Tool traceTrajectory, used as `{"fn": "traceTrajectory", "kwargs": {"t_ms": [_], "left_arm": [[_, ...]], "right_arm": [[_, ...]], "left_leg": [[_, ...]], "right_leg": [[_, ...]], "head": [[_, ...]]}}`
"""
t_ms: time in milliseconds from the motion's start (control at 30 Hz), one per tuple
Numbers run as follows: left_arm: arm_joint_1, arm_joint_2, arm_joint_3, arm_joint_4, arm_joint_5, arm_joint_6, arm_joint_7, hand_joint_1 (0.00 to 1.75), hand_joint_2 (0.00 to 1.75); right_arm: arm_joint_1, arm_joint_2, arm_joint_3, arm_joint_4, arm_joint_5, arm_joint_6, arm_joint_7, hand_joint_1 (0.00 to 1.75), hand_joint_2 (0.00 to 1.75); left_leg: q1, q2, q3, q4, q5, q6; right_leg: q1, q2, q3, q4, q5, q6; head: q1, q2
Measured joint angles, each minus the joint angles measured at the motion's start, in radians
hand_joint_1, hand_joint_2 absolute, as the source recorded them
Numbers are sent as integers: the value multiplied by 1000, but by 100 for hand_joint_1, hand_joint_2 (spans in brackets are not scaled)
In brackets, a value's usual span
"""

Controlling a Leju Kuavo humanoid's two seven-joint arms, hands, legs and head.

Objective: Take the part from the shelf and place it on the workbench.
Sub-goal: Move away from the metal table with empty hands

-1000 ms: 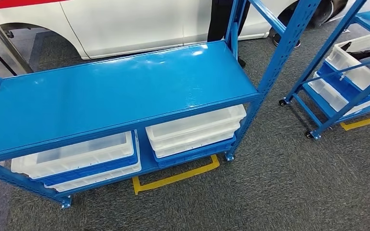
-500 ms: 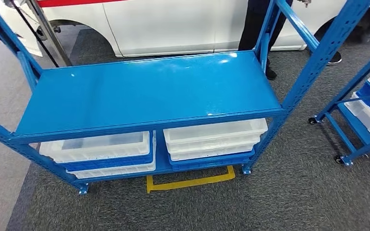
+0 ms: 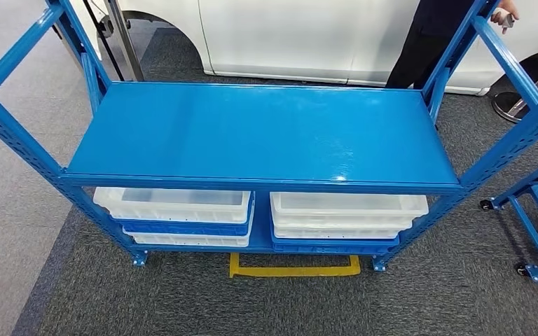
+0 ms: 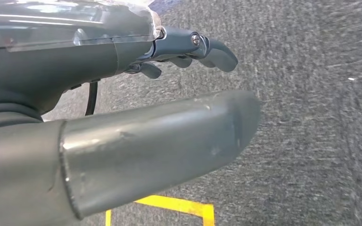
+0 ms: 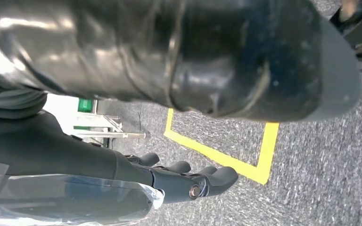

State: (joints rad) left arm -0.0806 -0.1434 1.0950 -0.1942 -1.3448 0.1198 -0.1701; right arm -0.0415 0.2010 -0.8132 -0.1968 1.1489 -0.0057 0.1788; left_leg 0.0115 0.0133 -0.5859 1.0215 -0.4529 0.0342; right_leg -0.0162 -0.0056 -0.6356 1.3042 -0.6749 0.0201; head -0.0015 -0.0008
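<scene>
Grey carpet (image 4: pixel 311 117) lies under both hands: left hand (image 4: pixel 136 108) and right hand (image 5: pixel 169 141), fingers spread, holding nothing

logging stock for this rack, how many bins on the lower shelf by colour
White bins: 4, two in the left stack and two in the right stack
Blue bins: 2, one in the left stack and one in the right stack
Total: 6

No text, label, brand, number or sign can be read anywhere.
</scene>
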Motion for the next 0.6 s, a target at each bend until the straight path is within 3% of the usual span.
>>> {"fn": "traceTrajectory", "kwargs": {"t_ms": [33, 67, 133, 167, 233, 333, 400, 467, 500, 533, 600], "left_arm": [[0, 0, 0, 0, 0, 0, 0, 0, 0], [1, 0, 0, 0, 0, 0, 0, 0, 0], [1, -1, 0, 0, 1, 0, 0, 0, 0], [1, -2, 0, 0, 2, 0, 0, 0, 0], [1, -3, 0, 0, 7, -2, 1, 0, 0], [1, -3, 1, 0, 11, -3, 0, 0, 0], [1, -4, 1, 0, 12, -3, 0, 0, 0], [2, -4, 1, 0, 13, -3, 1, 0, 0], [3, -4, 1, 0, 13, -4, 1, 0, 0], [5, -4, 1, 0, 13, -4, 2, 0, 0], [6, -4, 1, 0, 13, -6, 2, 0, 0]], "right_arm": [[1, 0, 0, 0, 0, 0, 0, 0, 0], [2, 0, 0, 0, 0, 0, 0, 0, 0], [3, 0, 0, 0, 1, 0, -1, 0, 0], [3, -1, 0, 0, 2, 0, -3, 0, 0], [1, -2, 0, 0, 3, 0, -5, 0, 0], [1, -1, 0, 0, 3, 0, -6, 0, 0], [3, -1, 0, 0, 3, -1, -6, 0, 0], [3, -2, 0, 0, 3, 0, -6, 0, 0], [4, -2, 0, 0, 3, 0, -6, 0, 0], [4, -2, 0, 0, 3, 1, -6, 0, 0], [5, -1, 0, 0, 3, 1, -6, 0, 0]], "left_leg": [[-1, -6, 2, 0, -1, 0], [-1, -12, 6, 0, -2, -1], [-3, -21, 12, 1, -5, -6], [-4, -24, 13, 1, -6, -10], [-6, -27, 12, 1, -10, -22], [-3, -25, 10, 13, -24, -42], [0, -21, -27, 96, -66, -50], [2, -20, -98, 226, -117, -56], [2, -20, -125, 269, -123, -58], [2, -20, -135, 276, -107, -59], [2, -18, -101, 179, -28, -54]], "right_leg": [[0, 1, -6, -3, 21, -2], [1, 1, 7, -47, 60, -5], [4, 3, 60, -182, 139, -15], [7, 4, 80, -234, 161, -20], [12, 6, 88, -265, 163, -27], [7, 5, 99, -281, 164, -43], [3, 1, 113, -290, 165, -53], [4, 0, 121, -290, 157, -58], [4, 0, 128, -290, 152, -57], [4, 0, 136, -290, 145, -56], [4, 1, 159, -290, 128, -51]], "head": [[0, 0], [0, 0], [0, 0], [0, 0], [0, 0], [-1, 0], [-1, 0], [-2, 0], [-2, 0], [-2, 0], [-2, 0]]}}
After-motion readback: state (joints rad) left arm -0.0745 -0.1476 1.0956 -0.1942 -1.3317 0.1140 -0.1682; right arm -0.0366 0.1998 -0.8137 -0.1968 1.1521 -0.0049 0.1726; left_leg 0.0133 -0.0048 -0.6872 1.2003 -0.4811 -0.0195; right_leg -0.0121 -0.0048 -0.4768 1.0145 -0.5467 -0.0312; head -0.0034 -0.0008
